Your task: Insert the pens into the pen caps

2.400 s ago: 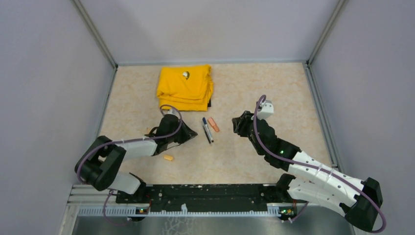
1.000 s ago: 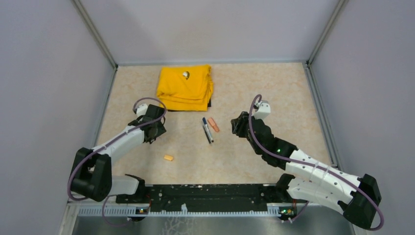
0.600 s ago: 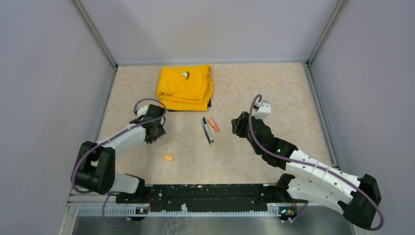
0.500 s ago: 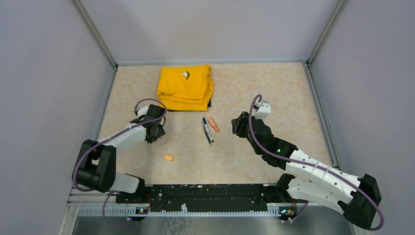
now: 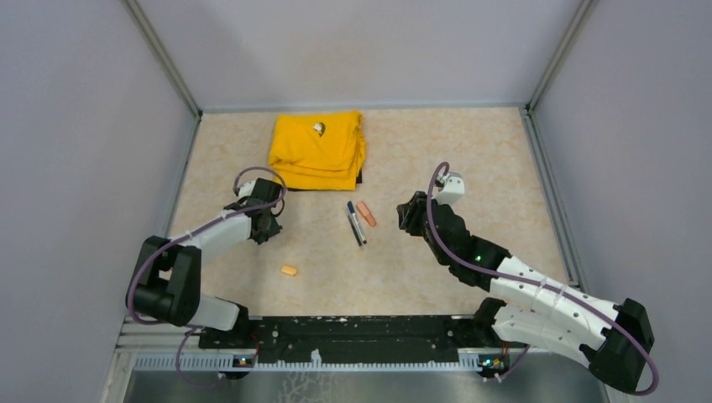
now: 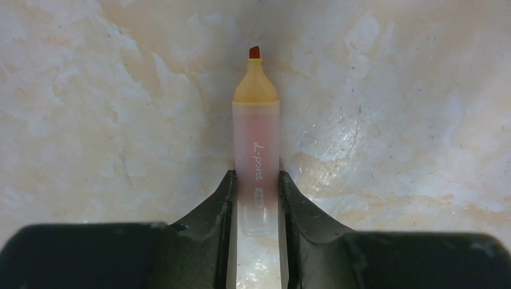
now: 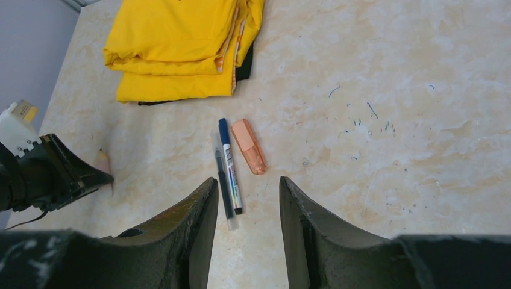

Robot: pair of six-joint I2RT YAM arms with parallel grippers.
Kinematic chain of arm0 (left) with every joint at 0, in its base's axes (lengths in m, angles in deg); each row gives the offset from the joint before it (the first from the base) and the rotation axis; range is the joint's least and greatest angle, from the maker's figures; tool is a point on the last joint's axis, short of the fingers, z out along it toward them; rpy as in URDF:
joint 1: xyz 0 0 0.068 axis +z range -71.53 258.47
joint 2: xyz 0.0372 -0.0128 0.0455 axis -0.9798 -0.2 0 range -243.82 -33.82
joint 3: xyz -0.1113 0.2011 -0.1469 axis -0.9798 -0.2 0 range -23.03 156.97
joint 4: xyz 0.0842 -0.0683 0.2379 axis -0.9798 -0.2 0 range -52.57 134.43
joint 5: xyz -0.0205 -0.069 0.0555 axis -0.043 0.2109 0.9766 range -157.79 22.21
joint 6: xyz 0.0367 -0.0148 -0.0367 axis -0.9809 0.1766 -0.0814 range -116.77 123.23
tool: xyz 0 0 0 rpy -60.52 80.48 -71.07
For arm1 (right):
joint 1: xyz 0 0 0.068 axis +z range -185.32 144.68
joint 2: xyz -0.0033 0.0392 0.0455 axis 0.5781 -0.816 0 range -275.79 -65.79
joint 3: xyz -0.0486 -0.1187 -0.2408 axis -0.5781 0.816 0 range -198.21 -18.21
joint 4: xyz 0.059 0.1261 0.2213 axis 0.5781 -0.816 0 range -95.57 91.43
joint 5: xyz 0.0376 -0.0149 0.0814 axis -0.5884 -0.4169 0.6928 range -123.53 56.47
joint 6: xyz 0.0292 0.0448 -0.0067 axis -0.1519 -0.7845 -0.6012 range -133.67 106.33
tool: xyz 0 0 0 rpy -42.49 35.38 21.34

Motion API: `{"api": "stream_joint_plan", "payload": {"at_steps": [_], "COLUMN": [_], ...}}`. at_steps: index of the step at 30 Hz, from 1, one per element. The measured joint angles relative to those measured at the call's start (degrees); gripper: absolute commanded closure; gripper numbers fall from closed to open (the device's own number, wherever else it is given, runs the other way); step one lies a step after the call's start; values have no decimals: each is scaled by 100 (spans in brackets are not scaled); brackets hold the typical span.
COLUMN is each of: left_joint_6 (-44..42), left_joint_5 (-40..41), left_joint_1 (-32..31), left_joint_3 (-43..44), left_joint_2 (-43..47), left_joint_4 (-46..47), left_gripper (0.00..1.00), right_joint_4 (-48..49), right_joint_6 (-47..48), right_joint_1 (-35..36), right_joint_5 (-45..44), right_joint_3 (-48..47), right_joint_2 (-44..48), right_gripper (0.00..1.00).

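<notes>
Compared with 2.4 seconds ago, the left gripper (image 6: 255, 177) is sitting nearer the left edge of the counter (image 5: 470, 159), having pulled back from the centre. It is now pinching the rear end of an orange marker (image 6: 256, 129). The right gripper (image 7: 247, 188) is keeping almost the same place right of centre, its fingers spread with nothing between them.

The held marker's long axis is running straight out along the fingers, with the red felt tip pointing away from the gripper. How it is tilting against the counter I cannot tell.

At the counter's centre the silver-white pen (image 7: 229, 162) and the dark pen (image 7: 222, 180) are lying side by side, running from far edge to near edge. The white one's dark blue end is facing the far edge. A second orange marker (image 7: 249, 155) is lying just right of them. The orange cap (image 5: 289, 270) is resting unmoved toward the near edge, left of centre.
</notes>
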Motion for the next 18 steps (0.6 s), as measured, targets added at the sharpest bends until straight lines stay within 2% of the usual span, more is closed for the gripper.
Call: {"api": "stream_joint_plan", "payload": {"at_steps": [5, 9, 14, 18], "left_joint_6": [-317, -695, -1056, -1152], "left_joint_5": [-448, -1123, -2483, -3421], "left_joint_1": [11, 4, -74, -271], "left_joint_3": [0, -57, -236, -431], "left_joint_2": [201, 922, 1976, 2367], "left_joint_4": [125, 538, 1569, 2472], "left_gripper": [87, 87, 88, 89], "right_joint_4": [0, 92, 649, 1493], "right_joint_6": [0, 2, 42, 111], "right_joint_1": [0, 0, -2, -2], "right_joint_5": [-2, 37, 470, 1130], "right_joint_3": [0, 15, 203, 424], "right_joint_2": [0, 0, -20, -114], "right_gripper": [59, 59, 59, 58]}}
